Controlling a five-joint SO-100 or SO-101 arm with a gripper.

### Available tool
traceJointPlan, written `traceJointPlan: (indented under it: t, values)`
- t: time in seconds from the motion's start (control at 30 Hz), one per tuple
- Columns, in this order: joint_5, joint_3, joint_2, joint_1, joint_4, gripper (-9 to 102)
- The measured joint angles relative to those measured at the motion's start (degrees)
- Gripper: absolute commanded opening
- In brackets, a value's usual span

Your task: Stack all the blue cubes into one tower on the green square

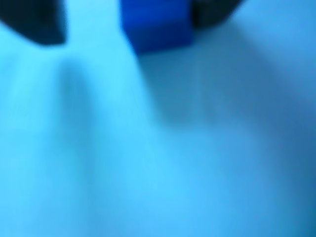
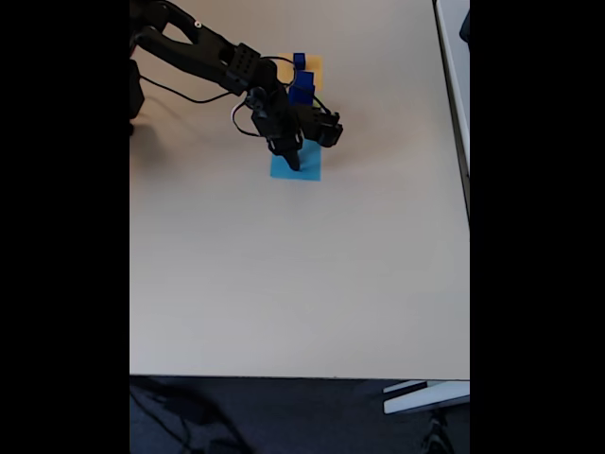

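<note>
- Close up in the wrist view, a dark blue cube sits at the top edge of the frame, against the pale surface of the light-blue square. The picture is heavily blurred and the cube's size cannot be judged.
- Two dark fingers flank that cube. The right one is against it, and a strip of light blue shows between it and the left one.
- From the fixed view, two more dark blue cubes lie beyond the light-blue square, toward the counter's far edge. One cube is just behind the arm's wrist. A smaller cube is farther off, at the middle of the far edge of a yellow-orange square.
- Whether these two cubes touch or are stacked cannot be told at this size.
- The end effector points down with its tip on or just above the left part of the light-blue square. Its fingers stand apart on either side of the cube in the wrist view, but whether they actually clamp it cannot be told.
- The black arm reaches toward the light-blue square from the upper left of the fixed view, with thin black cables looping beside it.
- The beige counter spreads bare below the light-blue square, down to its near edge.
</note>
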Motion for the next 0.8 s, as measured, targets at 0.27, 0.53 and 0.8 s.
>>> traceJointPlan:
  t: [0.27, 0.53, 0.8]
  values:
    - [-0.5, 0.1, 0.7, -1.5, -0.1, 19]
    - [2.1, -11.3, 2.8, -5.7, 6.1, 22]
    - [3.1, -20.0, 6.4, -6.3, 7.5, 22]
